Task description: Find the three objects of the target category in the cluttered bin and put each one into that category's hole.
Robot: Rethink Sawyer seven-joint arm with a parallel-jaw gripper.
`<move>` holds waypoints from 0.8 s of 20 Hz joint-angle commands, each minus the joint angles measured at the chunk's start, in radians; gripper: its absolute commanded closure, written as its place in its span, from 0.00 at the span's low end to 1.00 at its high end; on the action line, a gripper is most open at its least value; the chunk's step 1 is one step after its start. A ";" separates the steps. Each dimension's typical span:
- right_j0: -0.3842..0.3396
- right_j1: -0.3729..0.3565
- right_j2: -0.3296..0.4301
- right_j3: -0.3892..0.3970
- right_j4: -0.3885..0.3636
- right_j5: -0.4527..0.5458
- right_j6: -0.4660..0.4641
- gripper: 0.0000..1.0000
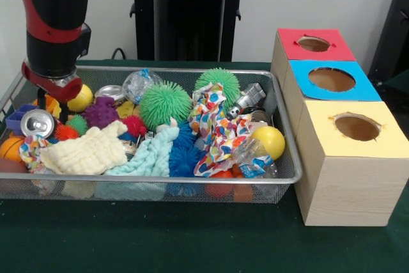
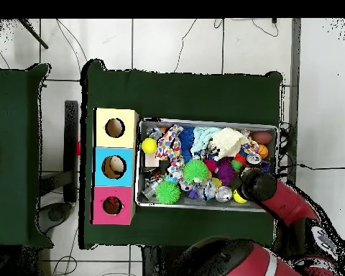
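The wire mesh bin (image 1: 192, 181) stands on the green table, full of clutter; it also shows in the overhead view (image 2: 204, 122). My gripper (image 1: 46, 100) hangs low over the bin's far left corner, next to a yellow ball (image 1: 82, 98); its tips are hidden among the clutter. An orange thing with dark stripes (image 1: 9, 148) lies at the bin's left end, in front of the gripper; it also shows in the overhead view (image 2: 262, 152). It is a toy basketball, not a plush. No plush animal shows. The red-topped box's hole (image 1: 313, 43) is at the back right, and also shows in the overhead view (image 2: 112, 205).
The blue-topped box (image 1: 332, 80) and yellow-topped box (image 1: 356, 127) stand in front of the red one. The bin holds green spiky balls (image 1: 165, 104), spotted cloths (image 1: 214, 126), a cream cloth (image 1: 86, 151), a mint cloth (image 1: 147, 158), cans (image 1: 36, 123) and a second yellow ball (image 1: 271, 140).
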 commanded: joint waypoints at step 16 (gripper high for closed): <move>0.034 0.097 0.195 0.096 0.203 -0.105 0.353 0.00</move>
